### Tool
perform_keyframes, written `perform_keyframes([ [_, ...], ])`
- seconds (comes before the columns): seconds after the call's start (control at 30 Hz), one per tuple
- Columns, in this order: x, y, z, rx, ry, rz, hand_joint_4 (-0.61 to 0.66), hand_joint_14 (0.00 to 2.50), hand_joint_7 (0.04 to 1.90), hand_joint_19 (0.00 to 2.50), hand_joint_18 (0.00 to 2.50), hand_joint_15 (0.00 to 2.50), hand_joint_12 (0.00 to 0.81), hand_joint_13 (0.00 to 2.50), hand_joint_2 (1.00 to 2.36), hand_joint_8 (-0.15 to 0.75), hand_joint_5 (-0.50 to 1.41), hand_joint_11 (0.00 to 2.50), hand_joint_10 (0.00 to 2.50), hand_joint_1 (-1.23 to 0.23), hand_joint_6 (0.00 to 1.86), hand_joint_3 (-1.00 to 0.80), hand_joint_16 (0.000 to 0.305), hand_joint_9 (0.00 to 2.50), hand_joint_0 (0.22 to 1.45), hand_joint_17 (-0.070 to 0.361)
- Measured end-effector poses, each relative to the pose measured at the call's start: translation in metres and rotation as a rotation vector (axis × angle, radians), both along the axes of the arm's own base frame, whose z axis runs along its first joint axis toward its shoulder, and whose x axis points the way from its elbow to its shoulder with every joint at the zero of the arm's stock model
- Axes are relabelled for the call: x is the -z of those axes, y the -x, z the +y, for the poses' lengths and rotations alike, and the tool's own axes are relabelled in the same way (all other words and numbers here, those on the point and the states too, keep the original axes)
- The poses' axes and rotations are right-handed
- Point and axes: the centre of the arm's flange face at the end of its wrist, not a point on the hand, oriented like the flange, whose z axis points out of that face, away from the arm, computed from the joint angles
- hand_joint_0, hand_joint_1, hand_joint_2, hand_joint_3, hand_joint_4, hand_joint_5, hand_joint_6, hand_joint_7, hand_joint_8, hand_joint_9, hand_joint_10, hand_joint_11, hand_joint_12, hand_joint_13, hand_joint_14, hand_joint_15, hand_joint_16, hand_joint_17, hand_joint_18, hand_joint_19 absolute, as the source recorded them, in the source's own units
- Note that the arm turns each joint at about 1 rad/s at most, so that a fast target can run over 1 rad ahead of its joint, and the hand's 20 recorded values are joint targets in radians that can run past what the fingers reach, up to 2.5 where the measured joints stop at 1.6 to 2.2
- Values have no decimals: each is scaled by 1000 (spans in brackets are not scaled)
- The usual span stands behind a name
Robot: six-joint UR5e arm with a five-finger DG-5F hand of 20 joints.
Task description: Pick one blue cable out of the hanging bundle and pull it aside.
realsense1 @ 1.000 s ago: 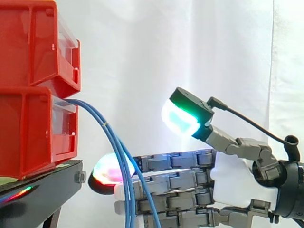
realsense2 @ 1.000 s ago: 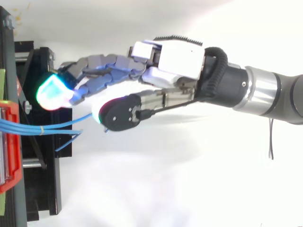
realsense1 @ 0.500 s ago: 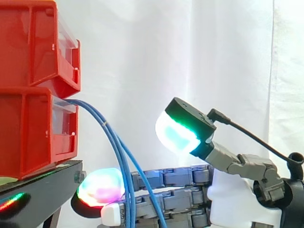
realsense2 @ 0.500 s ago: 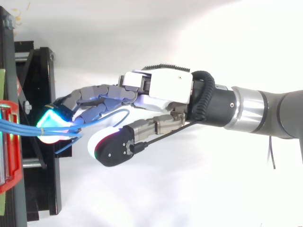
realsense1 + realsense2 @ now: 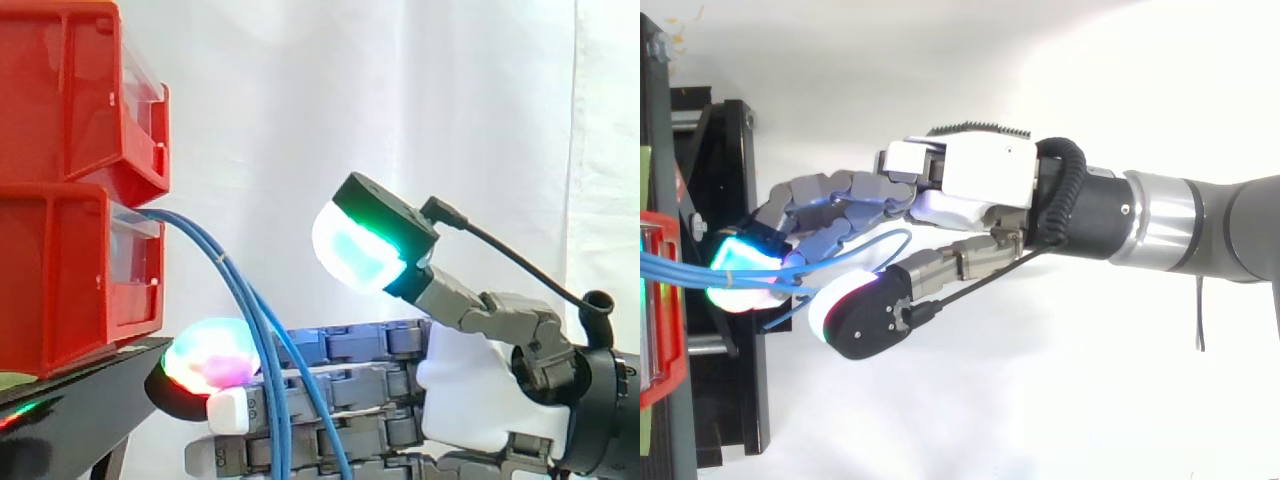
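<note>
Robot hand (image 5: 470, 395) has edged closer to the red bins (image 5: 60, 270) and risen slightly since half a second ago. Its straight fingers reach into the blue cables (image 5: 224, 264) with the thumb lifted clear above, gripping nothing. The thin cables leave the lower bin together, arc downward and hang across the fingers beside the black stand (image 5: 95, 400). In the top view one strand loops back toward the palm.

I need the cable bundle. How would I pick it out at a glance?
On the left of the side view stand two stacked red bins. From the front of the lower bin, the blue cables arc out and hang down across the fingers of the hand. They are the only thin blue strands there.
</note>
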Motion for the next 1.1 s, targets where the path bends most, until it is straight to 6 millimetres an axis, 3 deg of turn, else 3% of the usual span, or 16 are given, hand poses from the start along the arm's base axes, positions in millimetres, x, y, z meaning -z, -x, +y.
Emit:
perform_keyframes([
  [0.23,-8,-3,-2,-15,-8,38,134,4,1276,268,341,103,330,369,1008,251,-91,265,9,-646,503,-406,45,695,564,101],
  [0.8,-19,-1,-17,0,-7,63,137,4,1132,283,355,116,332,385,1007,251,-113,296,12,-663,597,-420,45,703,566,101],
  [1.03,-42,5,-23,10,12,83,106,5,1034,292,358,125,333,395,1013,254,-130,312,11,-669,691,-323,45,710,570,101],
  [1.1,-49,8,-22,12,25,93,104,5,922,297,360,129,334,393,1014,257,-162,340,12,-725,774,-289,45,702,572,101],
])
